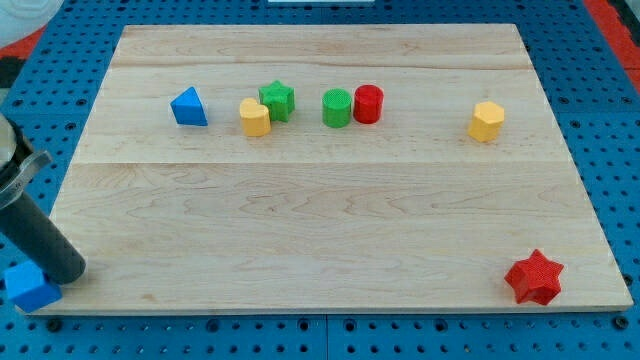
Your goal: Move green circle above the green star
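The green circle (pixel 337 108) stands in the upper middle of the wooden board (pixel 320 220), touching a red circle (pixel 368 104) on its right. The green star (pixel 277 100) lies a short way to the circle's left, at about the same height. A yellow heart (pixel 255 117) touches the star's lower left side. My tip (pixel 70 274) is at the board's bottom left corner, far from both green blocks and right beside a blue cube (pixel 30 287).
A blue triangle (pixel 188 107) lies left of the yellow heart. A yellow hexagon (pixel 486 121) sits at the upper right. A red star (pixel 534 277) lies at the bottom right corner. Blue pegboard surrounds the board.
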You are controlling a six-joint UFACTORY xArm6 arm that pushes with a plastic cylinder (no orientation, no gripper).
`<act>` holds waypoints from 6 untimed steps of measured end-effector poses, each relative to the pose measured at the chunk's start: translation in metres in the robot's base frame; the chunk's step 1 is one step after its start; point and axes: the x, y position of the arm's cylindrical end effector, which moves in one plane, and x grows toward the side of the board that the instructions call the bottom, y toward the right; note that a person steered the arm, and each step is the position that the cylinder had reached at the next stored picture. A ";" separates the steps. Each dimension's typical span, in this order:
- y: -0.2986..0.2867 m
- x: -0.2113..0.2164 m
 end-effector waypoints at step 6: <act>0.210 -0.111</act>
